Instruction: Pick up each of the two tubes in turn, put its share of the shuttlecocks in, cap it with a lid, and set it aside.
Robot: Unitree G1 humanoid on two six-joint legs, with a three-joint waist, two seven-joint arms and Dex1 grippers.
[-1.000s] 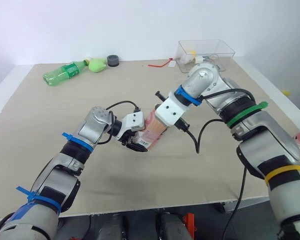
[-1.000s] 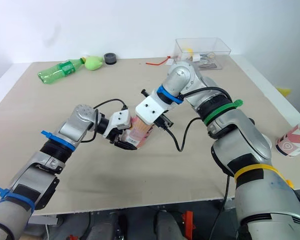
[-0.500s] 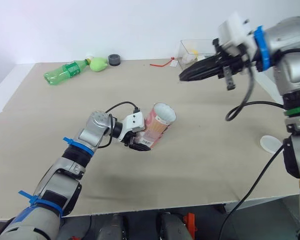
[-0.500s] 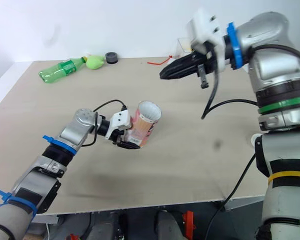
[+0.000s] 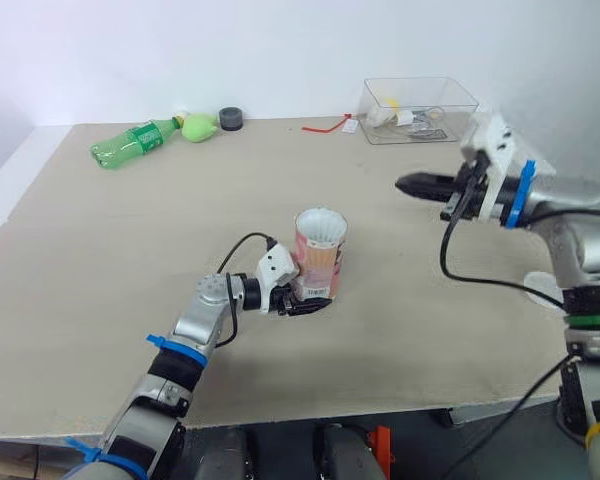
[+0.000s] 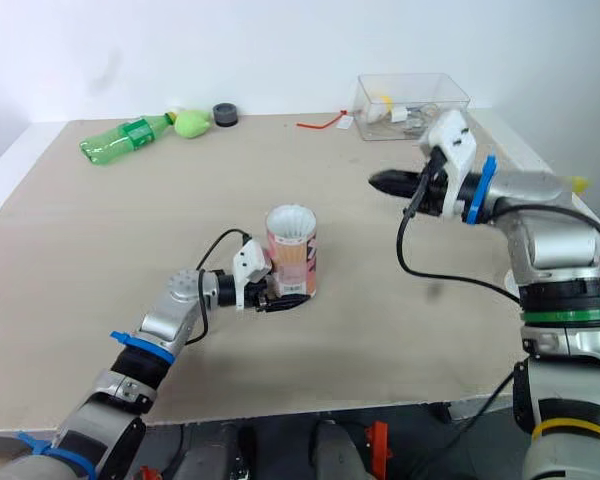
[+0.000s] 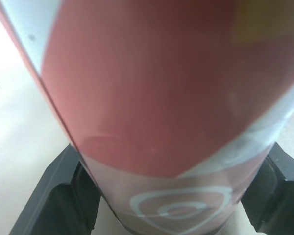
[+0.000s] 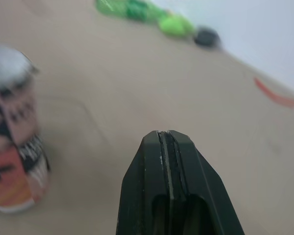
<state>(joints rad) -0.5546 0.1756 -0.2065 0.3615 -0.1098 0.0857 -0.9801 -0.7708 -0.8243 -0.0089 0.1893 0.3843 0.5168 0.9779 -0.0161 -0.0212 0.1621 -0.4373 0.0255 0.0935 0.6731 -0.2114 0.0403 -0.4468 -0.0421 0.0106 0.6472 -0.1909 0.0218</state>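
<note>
A pink and white tube (image 5: 320,262) stands upright on the table (image 5: 110,250), its open mouth showing white inside (image 5: 321,222). My left gripper (image 5: 302,299) is shut on the tube's lower part, with a black finger (image 7: 59,193) on either side of it. My right gripper (image 5: 416,185) hovers to the right of the tube and well apart from it, shut with nothing held. In the right wrist view its fingertips (image 8: 169,147) are pressed together and the tube (image 8: 12,147) stands off to one side.
A green plastic bottle (image 5: 130,143), a green object (image 5: 195,128) and a black cap (image 5: 229,120) lie at the far left edge. A clear box (image 5: 420,100) with small items sits at the far right, with a red strip (image 5: 325,126) beside it.
The tube has gone from tilted to upright on the table in my left gripper. My right gripper has left the tube's mouth, swung up and come down to the right.
</note>
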